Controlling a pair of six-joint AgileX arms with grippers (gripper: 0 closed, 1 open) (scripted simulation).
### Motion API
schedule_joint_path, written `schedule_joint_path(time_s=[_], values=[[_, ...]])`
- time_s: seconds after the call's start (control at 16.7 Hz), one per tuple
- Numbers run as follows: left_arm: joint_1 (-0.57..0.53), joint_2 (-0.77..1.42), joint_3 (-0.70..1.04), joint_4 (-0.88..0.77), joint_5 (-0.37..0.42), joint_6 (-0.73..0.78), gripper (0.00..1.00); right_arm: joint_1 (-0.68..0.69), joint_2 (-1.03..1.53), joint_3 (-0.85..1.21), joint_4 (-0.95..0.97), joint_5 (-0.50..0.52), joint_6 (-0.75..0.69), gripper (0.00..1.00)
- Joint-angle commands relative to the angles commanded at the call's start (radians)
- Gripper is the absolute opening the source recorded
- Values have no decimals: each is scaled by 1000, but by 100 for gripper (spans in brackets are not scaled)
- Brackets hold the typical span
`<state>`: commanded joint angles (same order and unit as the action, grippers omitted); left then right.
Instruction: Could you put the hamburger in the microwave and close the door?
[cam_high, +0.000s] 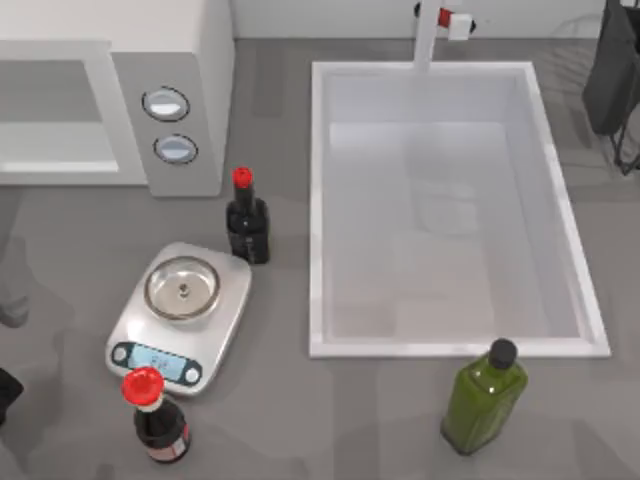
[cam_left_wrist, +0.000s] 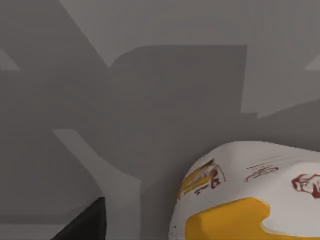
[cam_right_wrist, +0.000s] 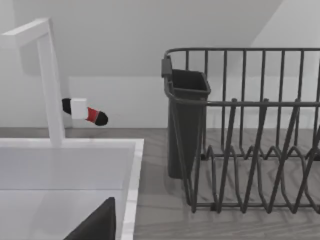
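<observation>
Microwave (cam_high: 170, 90): white, standing at the far left of the grey counter (cam_high: 280, 420), its left part running off the top view's edge; door not distinguishable.
Hamburger (cam_left_wrist: 250, 195): lying cut off in the left wrist view, pale wrapper with yellow patch, resting on grey surface; a dark corner of the left arm is showing beside it, and whether that pincer is open or closed cannot be told.
Kitchen scale (cam_high: 180, 318): sitting in front of the microwave.
Dark bottle (cam_high: 247, 222): standing just right of the microwave's dials.
Red-capped bottle (cam_high: 155, 415): standing in front of the scale.
Sink (cam_high: 330, 200): lying right of the microwave, faucet (cam_high: 430, 30) behind.
Green bottle (cam_high: 483, 398): standing well right of the microwave, in front of the sink.
Dish rack (cam_right_wrist: 240, 135): standing beyond the sink, farthest right of the microwave; right pincer's state cannot be told.
</observation>
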<state>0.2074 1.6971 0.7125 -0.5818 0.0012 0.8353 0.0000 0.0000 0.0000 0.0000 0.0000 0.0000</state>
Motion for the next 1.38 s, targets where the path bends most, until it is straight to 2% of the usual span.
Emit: schedule_joint_path(time_s=[0.66, 1.14, 1.2, 1.38], values=[[0, 0, 0, 0, 0, 0, 2, 0, 0, 0, 0, 0, 0, 100], [0, 0, 0, 0, 0, 0, 0, 0, 0, 0, 0, 0, 0, 100], [1, -69, 36, -87, 23, -6, 0, 0, 0, 0, 0, 0, 0, 100], [3, -82, 66, -128, 23, -5, 0, 0, 0, 0, 0, 0, 0, 100]])
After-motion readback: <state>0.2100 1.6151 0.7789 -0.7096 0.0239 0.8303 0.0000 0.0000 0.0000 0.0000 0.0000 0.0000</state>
